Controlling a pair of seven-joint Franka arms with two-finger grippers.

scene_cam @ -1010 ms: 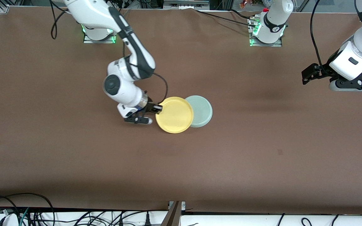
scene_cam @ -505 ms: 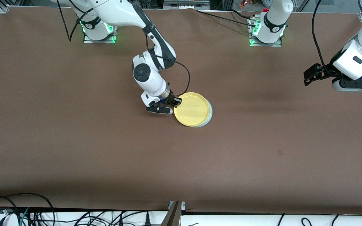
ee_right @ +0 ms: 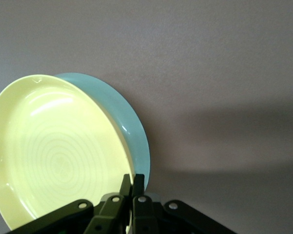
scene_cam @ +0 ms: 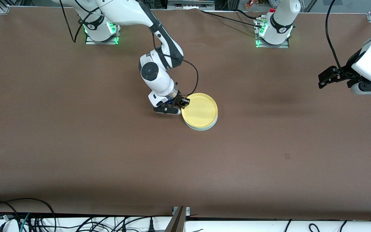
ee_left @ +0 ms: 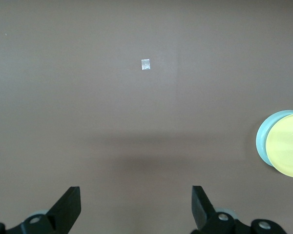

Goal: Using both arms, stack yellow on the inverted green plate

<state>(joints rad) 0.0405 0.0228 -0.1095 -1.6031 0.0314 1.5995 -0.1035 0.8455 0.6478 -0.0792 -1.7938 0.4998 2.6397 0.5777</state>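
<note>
The yellow plate (scene_cam: 200, 110) sits just right of the middle of the front view, open side up, almost squarely over the pale green plate (scene_cam: 204, 128). Only a thin mint crescent of the green plate shows along the lower edge of the yellow one. In the right wrist view the yellow plate (ee_right: 53, 151) fills the lower left of the frame, its ringed inner face showing, and the green plate (ee_right: 118, 117) appears as a curved band along its rim. From these views I cannot tell whether the yellow plate rests fully on the green one or hangs just above it.

The right gripper (scene_cam: 183, 102) is at the rim of the yellow plate on the side toward the right arm's end of the table. Its fingers (ee_right: 138, 181) are pressed together on that rim, pinching the plate.

The right arm (scene_cam: 155, 69) comes down from its base at the upper left of the front view to the plates.

The left gripper (scene_cam: 328, 77) hangs in the air at the right edge of the front view, over bare brown table (scene_cam: 269, 161), well apart from the plates. Its fingers (ee_left: 71, 204) are spread wide with nothing between them. In the left wrist view both plates show small at the right edge, and a small pale square mark (ee_left: 145, 64) lies on the table in the upper middle.
</note>
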